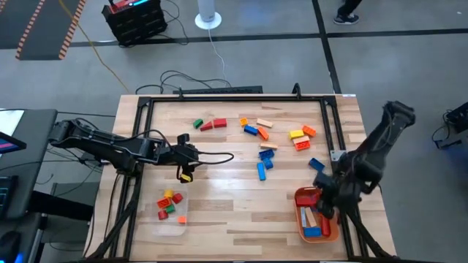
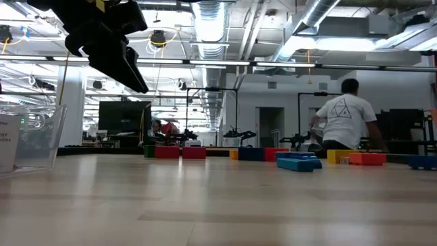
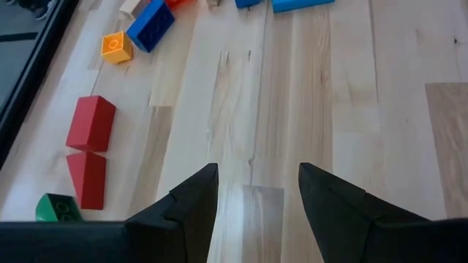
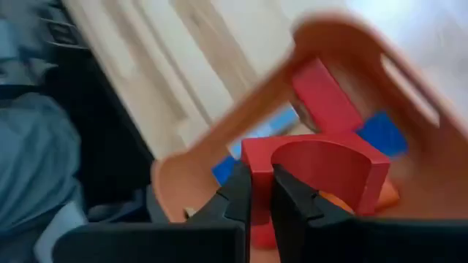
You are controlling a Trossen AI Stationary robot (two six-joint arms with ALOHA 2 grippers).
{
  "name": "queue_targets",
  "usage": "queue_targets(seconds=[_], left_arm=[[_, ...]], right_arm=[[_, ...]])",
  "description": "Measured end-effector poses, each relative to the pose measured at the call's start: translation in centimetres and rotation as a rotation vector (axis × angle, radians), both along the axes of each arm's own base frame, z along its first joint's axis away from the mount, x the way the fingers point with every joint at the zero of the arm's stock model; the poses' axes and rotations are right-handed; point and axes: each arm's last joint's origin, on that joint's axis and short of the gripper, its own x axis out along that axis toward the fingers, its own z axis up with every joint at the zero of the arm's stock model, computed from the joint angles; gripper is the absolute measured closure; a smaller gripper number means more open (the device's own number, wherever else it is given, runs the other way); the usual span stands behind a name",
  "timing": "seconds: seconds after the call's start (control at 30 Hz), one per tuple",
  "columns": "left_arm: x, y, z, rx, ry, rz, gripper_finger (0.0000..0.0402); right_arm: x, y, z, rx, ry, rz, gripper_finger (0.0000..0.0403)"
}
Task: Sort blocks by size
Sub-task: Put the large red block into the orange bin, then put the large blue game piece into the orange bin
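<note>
Right hand (image 4: 259, 193) is what we see first: its 2 dark fingers are pinched on a red arched plastic brick (image 4: 322, 172), just over the orange plastic tray (image 1: 301, 219) at the desk's near right corner. In the high view that tray already carries long blue, red and tan bricks (image 1: 314, 223). In the wrist view the tray's rim curves behind the arched brick, with more red and blue pieces beyond it.

We find the left hand (image 3: 256, 193) over the left half of the pale wooden desk (image 1: 219, 197), fingers spread and gripping nothing. Bare planks show between its fingertips. Past it lie 2 red wedge-shaped bricks (image 3: 89, 150), a green studded brick (image 3: 58, 208), a small yellow cube brick (image 3: 117, 46) and a blue bar (image 3: 151, 24).

We see the clear plastic tray (image 1: 172, 226) near the desk's front left corner, holding several small bricks (image 1: 170, 203) in red, yellow, green and orange.

Loose bricks (image 1: 267, 139) are scattered across the far and middle part of the desk: green and red ones toward the left, blue, orange and tan in the centre, yellow, red and orange further right, and 1 blue piece near the orange tray.

In the low view a person in a white shirt (image 2: 347, 116) stands in the room behind the desk.
</note>
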Motion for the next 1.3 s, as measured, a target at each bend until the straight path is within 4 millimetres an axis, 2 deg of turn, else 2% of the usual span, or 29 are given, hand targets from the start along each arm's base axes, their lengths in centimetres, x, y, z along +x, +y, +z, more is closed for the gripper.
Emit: queue_targets(seconds=[0.2, 0.33, 0.43, 0.57, 0.7, 0.93, 1.1, 1.3], left_arm=[[0.2, 0.0, 0.2, 0.01, -0.021, -0.013, 0.0217], [0.2, 0.0, 0.2, 0.019, -0.023, -0.021, 0.0217], [0.2, 0.0, 0.3, 0.035, -0.023, -0.022, 0.0217], [0.3, 0.0, 0.4, 0.049, -0.04, -0.024, 0.0217], [0.4, 0.0, 0.5, 0.05, -0.052, -0.024, 0.0217], [0.3, 0.0, 0.4, 0.05, -0.037, -0.02, 0.0217], [0.3, 0.0, 0.4, 0.049, -0.037, -0.019, 0.0217], [0.3, 0.0, 0.4, 0.048, -0.037, -0.018, 0.0217]], right_arm=[[0.1, 1.1, -1.5, -0.052, 0.093, -0.059, 0.0303], [0.4, 0.9, -1.2, -0.019, 0.072, -0.075, 0.0265], [0.4, 0.3, -0.2, 0.0, 0.058, -0.098, 0.0244], [0.6, -1.7, 0.9, -0.144, 0.064, -0.163, 0.0235], [1.3, -4.4, 0.5, -0.351, 0.088, -0.271, 0.0234], [3.4, -7.7, -1.5, -0.524, 0.226, -0.166, 0.0219], [4.2, -9.9, -2.3, -0.526, 0.319, -0.131, 0.0188], [3.5, -12.6, -5.0, -0.378, 0.484, -0.156, 0.0155]])
